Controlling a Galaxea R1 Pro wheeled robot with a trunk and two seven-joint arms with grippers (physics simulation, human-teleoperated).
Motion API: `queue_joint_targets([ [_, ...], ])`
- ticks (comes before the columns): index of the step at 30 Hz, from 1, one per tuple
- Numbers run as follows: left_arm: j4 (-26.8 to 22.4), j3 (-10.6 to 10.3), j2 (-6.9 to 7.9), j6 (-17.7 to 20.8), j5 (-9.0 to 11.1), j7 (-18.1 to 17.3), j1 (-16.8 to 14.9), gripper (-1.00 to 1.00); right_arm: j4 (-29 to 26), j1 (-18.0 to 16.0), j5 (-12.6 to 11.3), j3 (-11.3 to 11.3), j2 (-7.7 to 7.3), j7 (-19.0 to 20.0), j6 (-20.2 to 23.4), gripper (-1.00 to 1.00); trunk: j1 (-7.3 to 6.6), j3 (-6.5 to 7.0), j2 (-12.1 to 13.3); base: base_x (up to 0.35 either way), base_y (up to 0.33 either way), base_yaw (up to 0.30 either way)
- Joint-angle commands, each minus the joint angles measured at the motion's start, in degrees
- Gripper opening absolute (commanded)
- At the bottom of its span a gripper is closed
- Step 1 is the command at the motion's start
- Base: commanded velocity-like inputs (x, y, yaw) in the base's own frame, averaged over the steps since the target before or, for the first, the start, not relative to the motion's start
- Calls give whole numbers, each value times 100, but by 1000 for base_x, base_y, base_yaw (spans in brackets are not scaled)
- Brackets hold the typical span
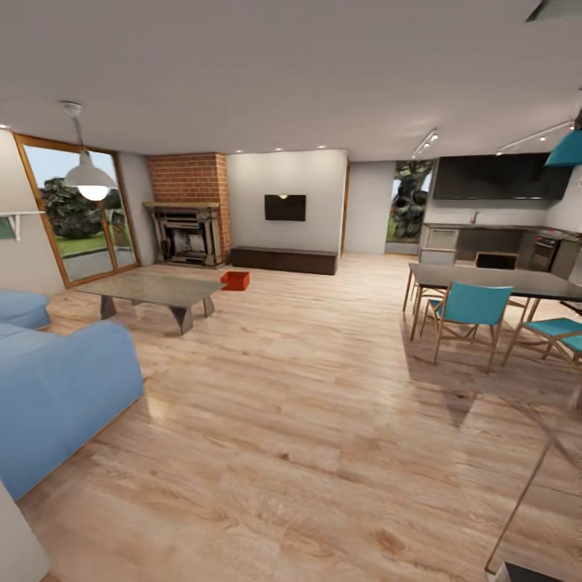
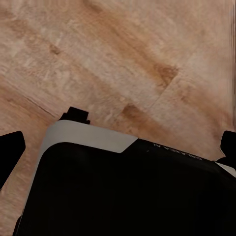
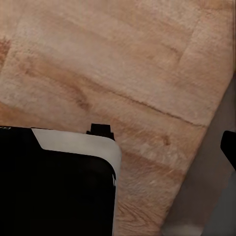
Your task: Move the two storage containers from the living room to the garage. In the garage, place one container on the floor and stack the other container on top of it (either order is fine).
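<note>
I am in the living room, with its light wood plank floor [image 1: 323, 404] stretching ahead. One orange-red storage container [image 1: 235, 280] sits on the planks far ahead, between the coffee table [image 1: 153, 291] and the dark low cabinet under the wall TV [image 1: 284, 207]. The other storage container and the garage are out of view. In the left wrist view my left gripper [image 2: 118, 147] hangs over my black base, fingertips [image 2: 11, 150] wide apart and empty. My right gripper [image 3: 118, 147] also hangs empty over the planks, with one fingertip [image 3: 229, 146] at the frame's edge.
A blue sofa [image 1: 56, 380] stands close on the left. The brick fireplace [image 1: 190, 212] and glazed doors [image 1: 81, 214] are at the far left. A dining table [image 1: 493, 281] with teal chairs [image 1: 469, 311] stands on the right, with the kitchen behind it. Open planks lie between.
</note>
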Motion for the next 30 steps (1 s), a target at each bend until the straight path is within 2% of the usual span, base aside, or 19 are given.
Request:
queue_joint_targets([
  [1, 4, 42, 0, -19, 9, -7, -3, 100, 18, -9, -19, 45, 2, -15, -31, 100, 4, -7, -5, 322, 0, -247],
  [30, 3, 42, 0, -22, 9, -7, -3, 100, 18, -9, -19, 45, 2, -15, -31, 100, 4, -7, -5, 322, 0, -247],
])
